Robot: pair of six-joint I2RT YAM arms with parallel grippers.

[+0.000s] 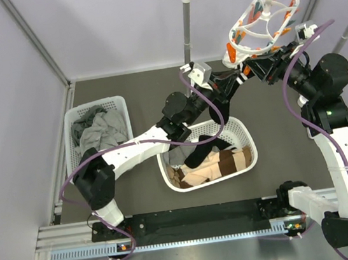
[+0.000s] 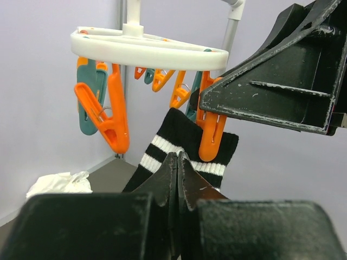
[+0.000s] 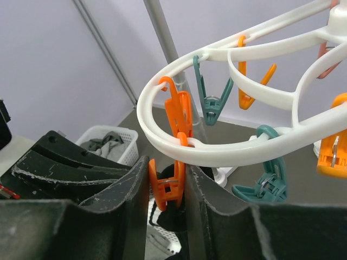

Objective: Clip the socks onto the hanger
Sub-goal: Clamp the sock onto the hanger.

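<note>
The white oval hanger [image 1: 264, 23] hangs by its hook from the rail at the top right and carries orange and teal pegs. My left gripper [image 2: 178, 157] is shut on the cuff of a black sock [image 2: 187, 142] with white stripes and holds it up under the ring [image 2: 146, 51]. The sock hangs free above the centre basket [image 1: 206, 143]. My right gripper [image 3: 167, 169] is shut on an orange peg [image 3: 172, 184], one finger on each side. The black cuff lies in or just behind that peg [image 2: 212, 134]. Tan socks with brown bands [image 1: 224, 162] lie in the centre basket.
The white centre basket [image 1: 250, 142] stands under the left arm. A second white basket [image 1: 97, 103] at the left holds grey garments [image 1: 100, 130]. The rail's upright post [image 1: 188, 25] stands just left of the hanger. Walls close in on the left and back.
</note>
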